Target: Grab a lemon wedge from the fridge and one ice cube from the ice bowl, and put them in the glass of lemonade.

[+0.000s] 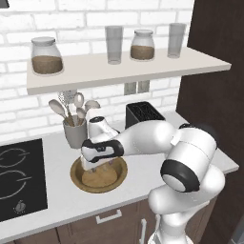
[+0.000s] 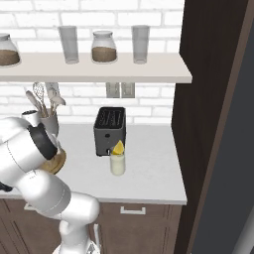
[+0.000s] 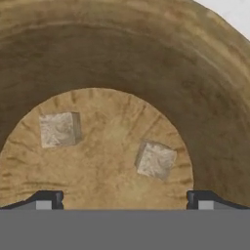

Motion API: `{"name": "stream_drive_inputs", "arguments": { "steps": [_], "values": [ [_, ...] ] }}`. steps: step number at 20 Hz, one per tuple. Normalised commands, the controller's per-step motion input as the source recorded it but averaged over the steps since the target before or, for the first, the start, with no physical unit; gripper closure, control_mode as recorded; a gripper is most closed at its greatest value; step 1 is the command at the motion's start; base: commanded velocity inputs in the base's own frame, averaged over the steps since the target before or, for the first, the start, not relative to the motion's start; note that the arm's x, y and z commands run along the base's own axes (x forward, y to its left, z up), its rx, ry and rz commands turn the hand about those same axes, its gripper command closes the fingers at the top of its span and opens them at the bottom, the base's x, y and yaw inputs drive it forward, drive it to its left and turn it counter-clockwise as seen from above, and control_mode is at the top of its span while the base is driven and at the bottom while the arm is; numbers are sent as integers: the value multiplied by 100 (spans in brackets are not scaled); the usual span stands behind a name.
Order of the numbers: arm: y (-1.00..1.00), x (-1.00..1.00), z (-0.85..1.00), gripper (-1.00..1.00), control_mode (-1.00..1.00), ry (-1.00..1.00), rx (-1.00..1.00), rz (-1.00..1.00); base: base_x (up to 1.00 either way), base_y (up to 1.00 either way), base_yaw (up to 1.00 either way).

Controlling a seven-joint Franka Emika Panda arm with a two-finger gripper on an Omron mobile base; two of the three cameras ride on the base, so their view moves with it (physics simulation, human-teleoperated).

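The ice bowl (image 1: 119, 177), wide and brown, sits on the counter in front of the utensil cup. My gripper (image 1: 99, 167) points down into it, open and empty. In the hand view two ice cubes lie on the floor of the ice bowl (image 3: 122, 63): one cube (image 3: 59, 129) at the left, the other cube (image 3: 155, 159) nearer the right fingertip (image 3: 202, 200). The gripper (image 3: 124, 202) hangs just above them, touching neither. The glass of lemonade (image 2: 117, 165) stands in front of the toaster with the lemon wedge (image 2: 118, 148) on its rim. The fridge (image 2: 230, 163) is a tall grey face at the right edge.
A black toaster (image 1: 143, 114) and a grey utensil cup (image 1: 75, 134) stand behind the bowl. A black stovetop (image 1: 19, 176) lies to the left. A shelf (image 1: 119, 71) above holds jars and tall glasses. A dark tall cabinet (image 2: 208, 99) closes the counter's right end.
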Motion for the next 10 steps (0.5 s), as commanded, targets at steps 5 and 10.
{"name": "stream_drive_inputs", "arguments": {
  "steps": [5,10],
  "values": [
    [0,0,-6,-100,-100,0,12,-19,0,0,0],
    [0,-2,-13,-100,-100,-7,11,-18,0,0,0]
  ]
}}
